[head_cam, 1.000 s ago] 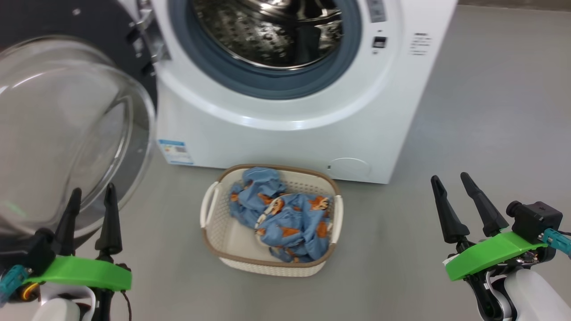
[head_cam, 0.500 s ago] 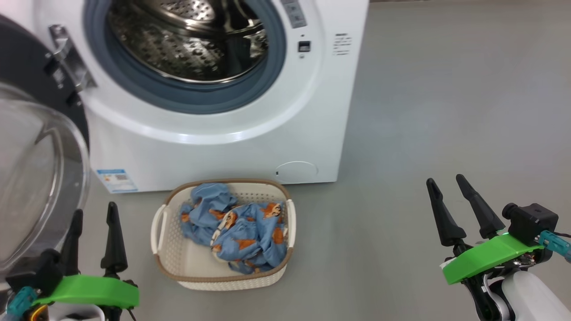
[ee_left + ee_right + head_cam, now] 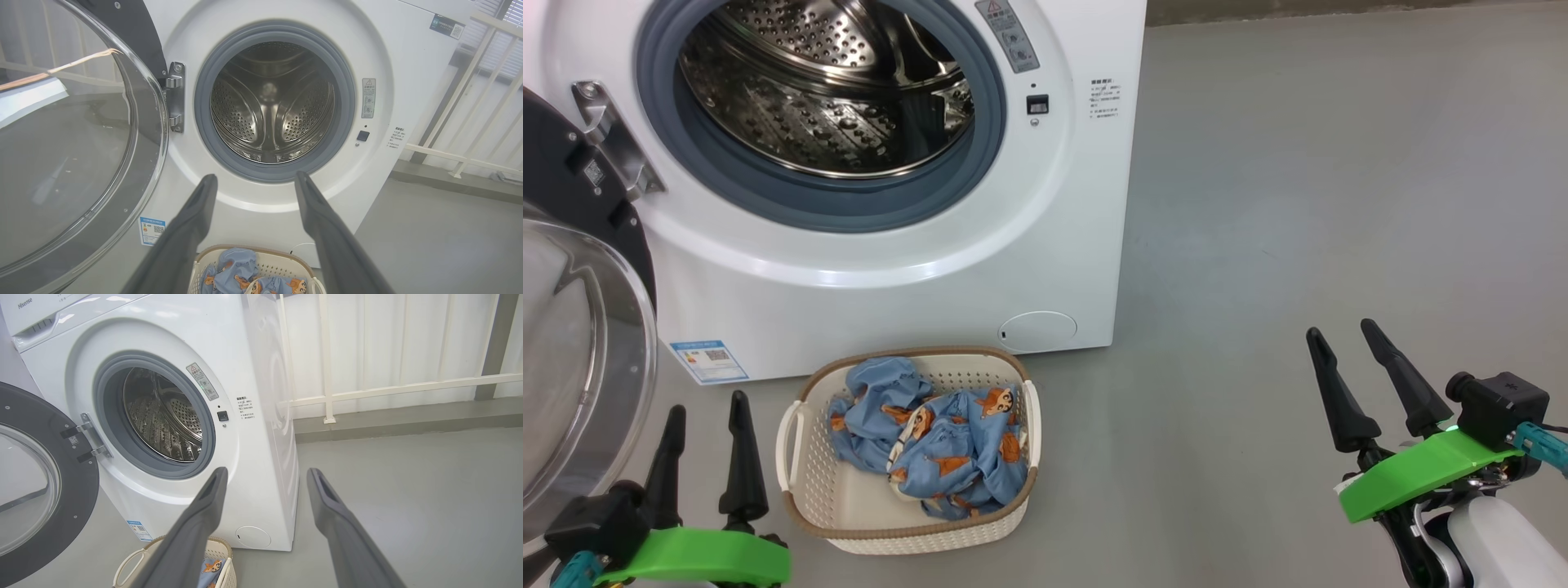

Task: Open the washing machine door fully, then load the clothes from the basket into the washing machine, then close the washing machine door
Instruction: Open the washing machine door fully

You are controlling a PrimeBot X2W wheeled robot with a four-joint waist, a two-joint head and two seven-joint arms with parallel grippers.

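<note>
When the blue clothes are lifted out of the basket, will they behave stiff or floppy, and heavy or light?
The clothes lie crumpled in soft folds, so they will probably hang limp and trail. The fabric looks thin, so likely light. The pieces seem tangled in the basket, so one pinch may drag several.

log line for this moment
washing machine door open | drum empty | clothes in basket | left gripper open, empty | right gripper open, empty | loading pending

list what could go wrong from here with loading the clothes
1. The open door looks close beside the left gripper; swinging toward the basket might bump it.
2. The clothes lie bunched together; a grab may lift only part, leaving fabric trailing over the gasket.
</note>
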